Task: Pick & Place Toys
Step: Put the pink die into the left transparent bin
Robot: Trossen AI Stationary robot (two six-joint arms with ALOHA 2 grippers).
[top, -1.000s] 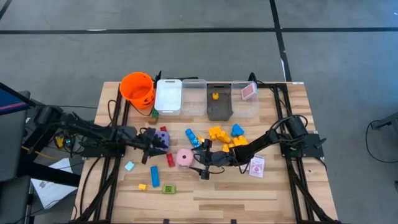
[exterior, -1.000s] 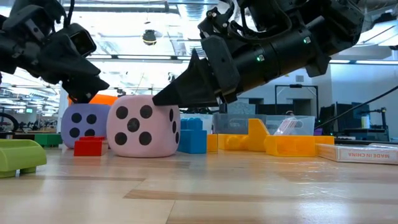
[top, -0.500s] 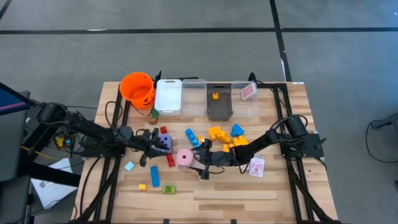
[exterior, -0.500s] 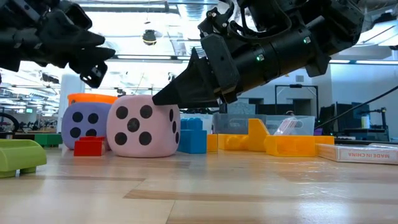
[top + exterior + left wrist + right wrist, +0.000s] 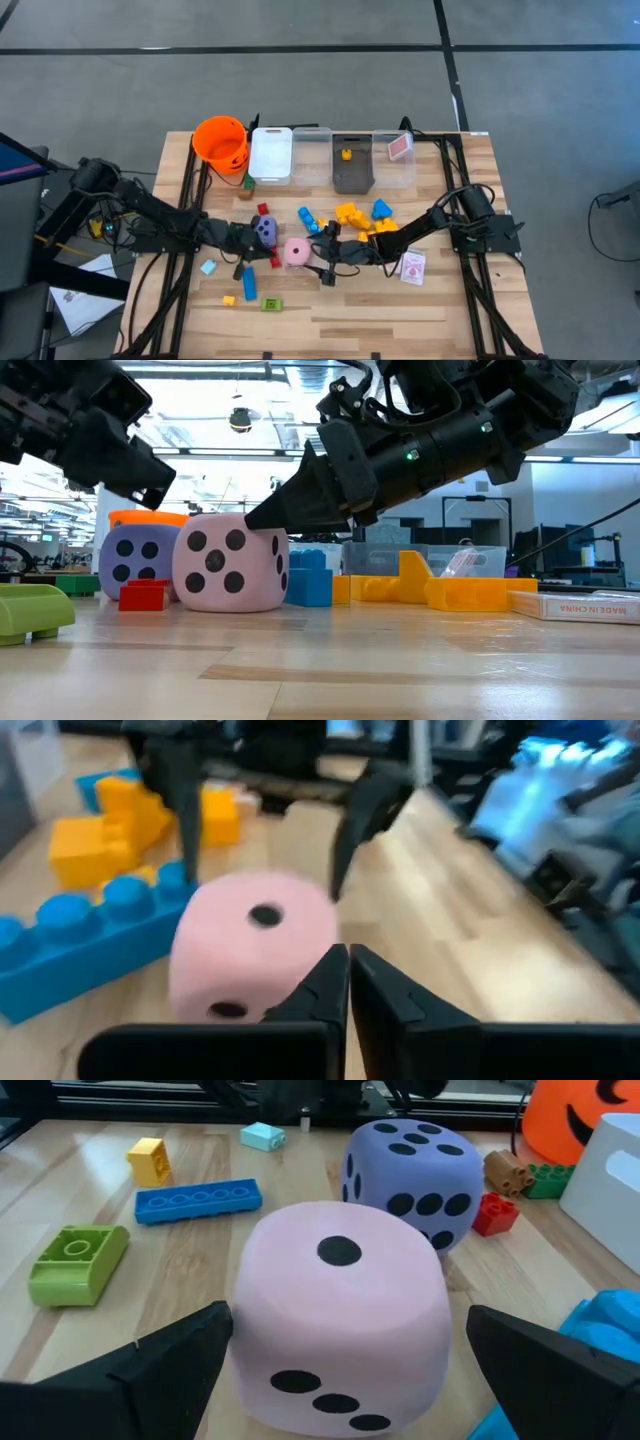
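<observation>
A pink dotted die (image 5: 295, 252) sits on the table with a purple dotted die (image 5: 265, 228) just behind it on the left. My right gripper (image 5: 350, 1330) is open and comes level from the table's right. One finger (image 5: 180, 1360) stands on each side of the pink die (image 5: 340, 1310), and I see no touch. My left gripper (image 5: 348, 970) is shut and empty. It hovers beside the purple die (image 5: 135, 555) and points at the pink die (image 5: 255, 955) from the left. Loose building blocks lie around both dice.
An orange bucket (image 5: 220, 140) and a row of rectangular bins (image 5: 330, 158) stand along the far edge. Yellow and blue blocks (image 5: 352, 215) lie right of the dice. A long blue brick (image 5: 249, 282) and a green brick (image 5: 272, 303) lie nearer. A card box (image 5: 412, 267) lies by the right arm.
My left gripper has moved toward the table's near edge and a little right, toward the pink die, rolling about its own axis. My right gripper and the pink die have kept still, but the purple die has shifted a little right and toward the near edge.
</observation>
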